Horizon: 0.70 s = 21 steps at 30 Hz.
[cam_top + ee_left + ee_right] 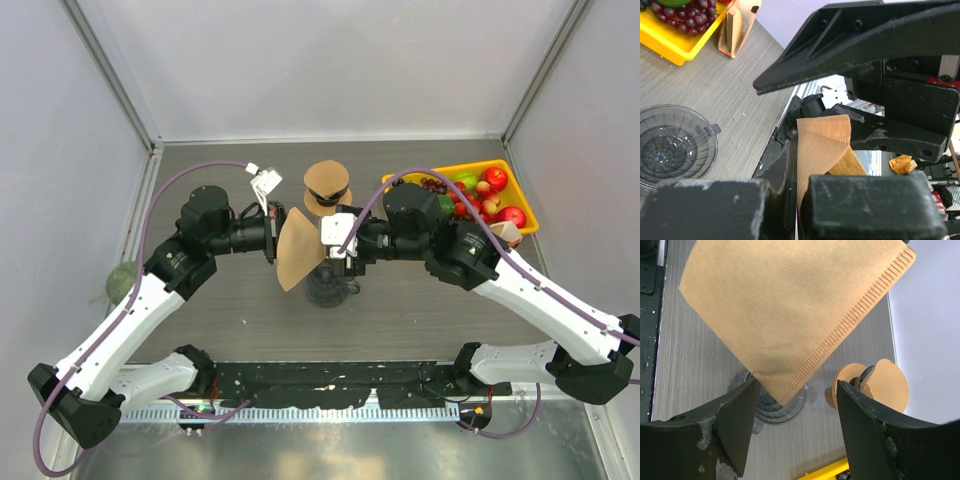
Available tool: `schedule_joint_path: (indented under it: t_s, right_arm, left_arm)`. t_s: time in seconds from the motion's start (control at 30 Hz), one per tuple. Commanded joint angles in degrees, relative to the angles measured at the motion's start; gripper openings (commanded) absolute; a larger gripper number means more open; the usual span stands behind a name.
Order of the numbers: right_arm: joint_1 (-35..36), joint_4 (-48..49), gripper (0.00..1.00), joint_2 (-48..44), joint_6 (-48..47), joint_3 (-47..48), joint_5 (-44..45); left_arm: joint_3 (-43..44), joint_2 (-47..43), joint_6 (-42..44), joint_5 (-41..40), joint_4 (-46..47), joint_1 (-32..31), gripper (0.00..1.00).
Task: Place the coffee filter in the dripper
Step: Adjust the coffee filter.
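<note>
A brown paper coffee filter (297,250) hangs in the air, and my left gripper (272,238) is shut on its edge. The left wrist view shows the coffee filter (822,145) pinched between the two fingers of the left gripper (799,185). The clear glass dripper (332,287) stands on the table right under the filter. My right gripper (332,245) faces the filter from the right, and its jaws are open. In the right wrist view the coffee filter (790,315) dips its lower corner between the spread fingers of the right gripper (797,407), above the dripper (774,410).
A black holder with spare brown filters (327,187) stands just behind the dripper. At the back right is a yellow basket (470,168) of fruit. A green ball (122,280) lies by the left wall. White walls enclose the table.
</note>
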Motion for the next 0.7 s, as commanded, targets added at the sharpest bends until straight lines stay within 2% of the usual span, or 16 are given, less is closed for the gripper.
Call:
schedule_joint_path:
  t_s: [0.0, 0.07, 0.1, 0.23, 0.33, 0.57, 0.67]
  right_arm:
    - [0.57, 2.54, 0.65, -0.22, -0.80, 0.17, -1.82]
    - [0.74, 2.45, 0.61, -0.14, -0.80, 0.17, -2.09]
    - [0.83, 2.19, 0.54, -0.05, -1.06, 0.26, -2.18]
    - [0.83, 1.84, 0.42, -0.22, -1.15, 0.17, -2.18]
    - [0.83, 1.84, 0.40, -0.49, -1.23, -0.09, -2.00]
    - [0.83, 0.08, 0.27, -1.72, -2.82, -0.79, -2.18]
    - [0.83, -0.36, 0.21, -2.07, -3.87, -1.06, -2.70]
  left_arm:
    - [1.39, -0.30, -1.46, 0.23, 1.51, 0.37, 0.00]
    - [1.30, -0.21, -1.55, 0.50, 1.95, 0.37, 0.00]
    - [1.30, -0.12, -1.64, 0.58, 2.04, 0.46, 0.00]
    - [1.22, -0.21, -1.55, 0.85, 2.13, 0.37, 0.00]
    - [0.95, -0.47, -1.38, 0.67, 1.69, 0.55, 0.00]
    - [0.43, -1.09, -1.11, -0.82, 0.11, 1.34, 0.01]
    - [0.51, -0.83, -1.11, -1.09, -0.07, 1.43, 0.12]
